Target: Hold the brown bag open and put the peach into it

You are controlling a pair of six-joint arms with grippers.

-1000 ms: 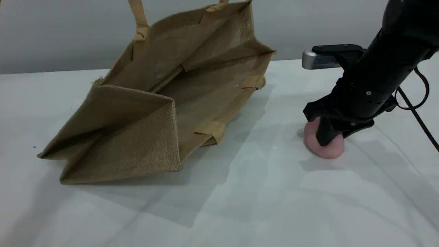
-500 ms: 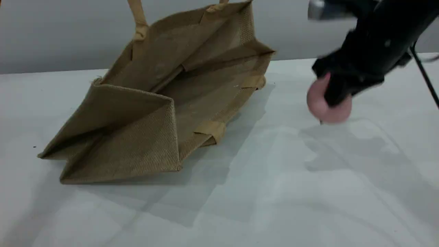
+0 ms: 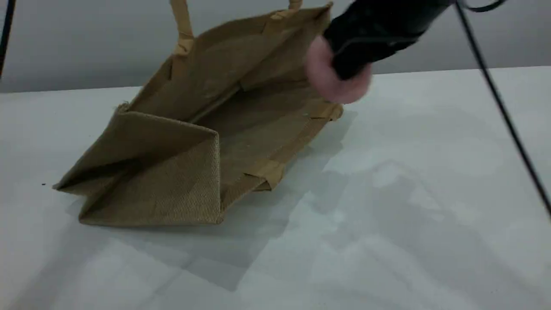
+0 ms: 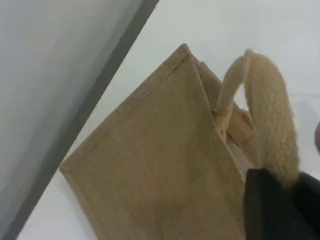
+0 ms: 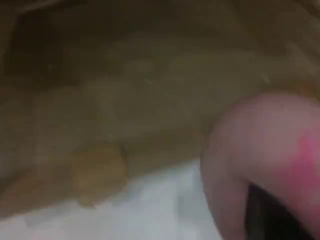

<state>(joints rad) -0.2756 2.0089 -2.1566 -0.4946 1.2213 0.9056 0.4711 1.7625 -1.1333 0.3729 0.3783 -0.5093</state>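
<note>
My right tool (image 3: pixel 344 71) is clamped on the peach (image 3: pixel 333 82), carrying it in the air at the bag's right, open end, clear of the desk (image 3: pixel 409 181). My left tool (image 4: pixel 280 200) is closed on the upper loop handle (image 4: pixel 272 115), holding that side of the brown bag (image 3: pixel 206 129) up so the mouth gapes to the right. Step in hand, as I judge it: transport, with the peach at the mouth but not yet inside. Next move calls for going further left past the rim, then lowering onto the bottom panel before letting go. Peach: round, smooth, pale pink with a darker blush. Bag: coarse woven jute, stiff, gusset creased inward, lying on its side; handles lighter beige, padded. Desk white, smooth.
</note>
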